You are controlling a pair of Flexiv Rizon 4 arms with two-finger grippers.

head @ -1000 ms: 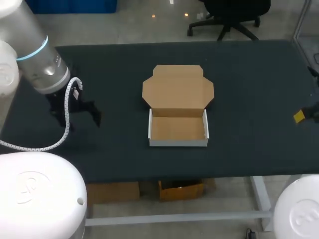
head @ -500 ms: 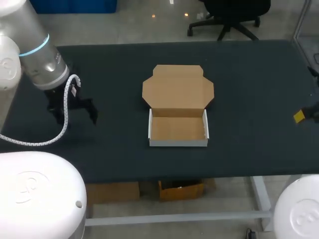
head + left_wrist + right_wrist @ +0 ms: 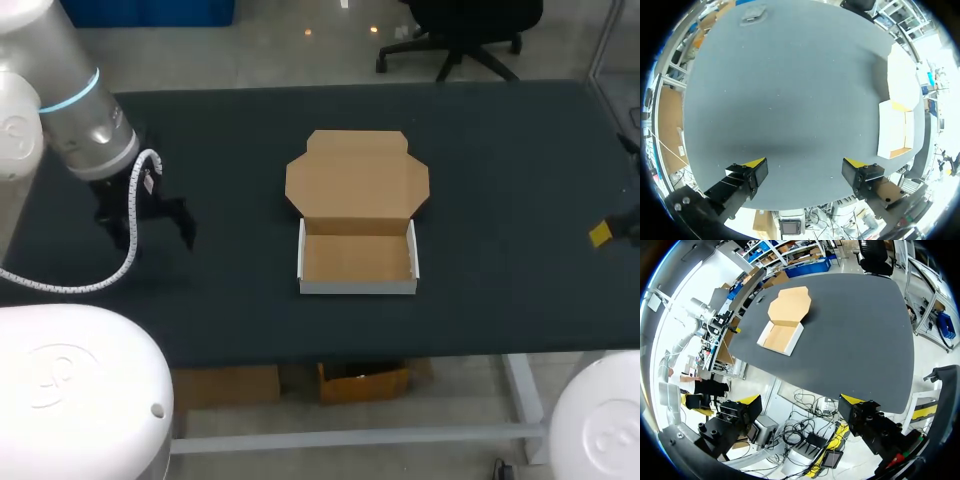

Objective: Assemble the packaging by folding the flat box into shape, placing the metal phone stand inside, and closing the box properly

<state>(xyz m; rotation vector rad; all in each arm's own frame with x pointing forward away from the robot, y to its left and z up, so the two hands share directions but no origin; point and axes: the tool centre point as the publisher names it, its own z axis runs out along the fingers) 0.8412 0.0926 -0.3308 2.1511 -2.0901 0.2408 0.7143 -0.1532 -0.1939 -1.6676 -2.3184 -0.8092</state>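
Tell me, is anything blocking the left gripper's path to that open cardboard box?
Nothing visible does. Only bare dark table lies between the open left gripper and the box, which sits ahead of it, off to one side.

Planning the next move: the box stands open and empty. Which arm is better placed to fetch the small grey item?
Probably left. The left hand hangs open over the table, the small grey item ahead of it. The right hand, also open, is off the table's edge, with the box between.
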